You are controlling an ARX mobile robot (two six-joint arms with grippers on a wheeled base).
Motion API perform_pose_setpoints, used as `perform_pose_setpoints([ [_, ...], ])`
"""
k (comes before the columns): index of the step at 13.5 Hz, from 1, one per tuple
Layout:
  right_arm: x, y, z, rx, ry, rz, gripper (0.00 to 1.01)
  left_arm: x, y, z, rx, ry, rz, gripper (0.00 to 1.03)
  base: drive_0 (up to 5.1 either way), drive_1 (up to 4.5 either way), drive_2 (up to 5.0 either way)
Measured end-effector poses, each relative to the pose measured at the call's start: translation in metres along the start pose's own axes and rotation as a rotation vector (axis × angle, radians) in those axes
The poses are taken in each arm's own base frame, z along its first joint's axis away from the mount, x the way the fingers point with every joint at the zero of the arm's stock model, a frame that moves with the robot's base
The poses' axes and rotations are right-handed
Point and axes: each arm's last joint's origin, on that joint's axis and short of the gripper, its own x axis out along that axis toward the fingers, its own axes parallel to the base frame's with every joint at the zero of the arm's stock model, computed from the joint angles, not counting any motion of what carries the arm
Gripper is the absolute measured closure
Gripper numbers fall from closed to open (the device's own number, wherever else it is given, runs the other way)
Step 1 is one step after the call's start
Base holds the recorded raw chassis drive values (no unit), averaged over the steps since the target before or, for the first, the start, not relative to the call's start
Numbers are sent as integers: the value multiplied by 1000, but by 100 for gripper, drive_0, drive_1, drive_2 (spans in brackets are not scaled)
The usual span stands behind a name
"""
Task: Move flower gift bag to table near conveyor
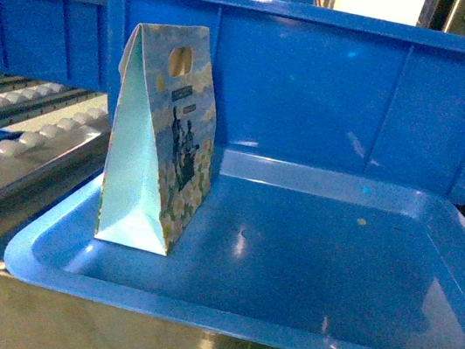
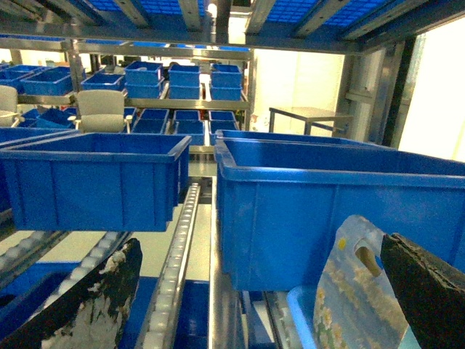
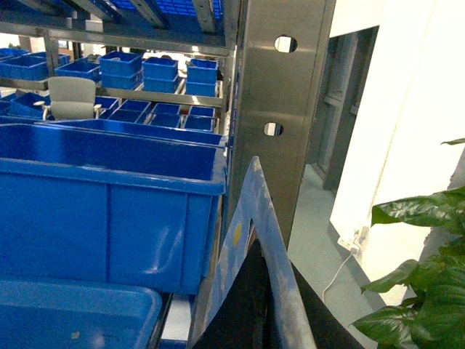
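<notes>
**Bag** point(image 1: 162, 141): 1, tent-shaped, sky-blue daisy print with a dark figure.
- Position: stands upright at the left end of a blue tray point(image 1: 219, 314). Long axis vertical, handle hole at the top, pale gusset facing forward-left.
- Writing: small dark label under the hole, too small to read.
- Left gripper point(image 2: 259, 246): jaws wide apart, holding nothing. The bag's top shows just beside its right finger point(image 2: 429, 291).
- Right gripper point(image 3: 265, 291): dark fingers pressed together on a bag edge that rises between them.

**Conveyor** point(image 1: 25, 142): left of the tray.

**Bins** point(image 2: 94, 182): blue, behind on steel racks.
</notes>
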Motion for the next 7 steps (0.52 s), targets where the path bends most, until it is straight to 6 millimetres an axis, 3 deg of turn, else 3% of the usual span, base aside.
perform_pose_setpoints([
  [4,0,0,0,0,-1,0,99,33,-18,14,-22,3,-55,5,0,0,0],
  [7,0,0,0,0,-1,0,99,59,-42,0,-14,93,-95,5,0,0,0],
])
